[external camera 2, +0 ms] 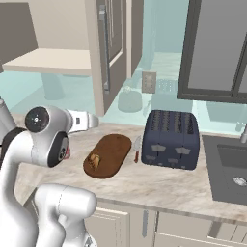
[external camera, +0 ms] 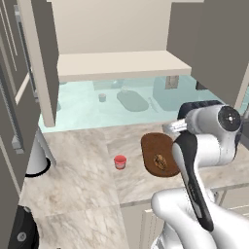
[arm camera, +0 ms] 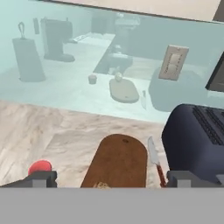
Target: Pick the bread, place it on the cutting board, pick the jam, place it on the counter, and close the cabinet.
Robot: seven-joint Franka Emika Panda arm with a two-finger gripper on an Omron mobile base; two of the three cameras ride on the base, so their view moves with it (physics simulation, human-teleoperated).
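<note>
The bread lies on the near end of the dark oval cutting board, seen also from the right as bread on the board. The red jam stands on the marbled counter, a little left of the board and apart from it. My gripper hovers open above the board's near end, its fingertips spread wide with nothing held; the jam sits by the left tip. The cabinet overhead stands open, both doors swung out, its cream shelf bare.
A dark navy toaster stands right of the board, with a knife lying between them. A sink is at the far right. A white cylinder on a round base stands at the counter's left. The open cabinet door hangs over the board.
</note>
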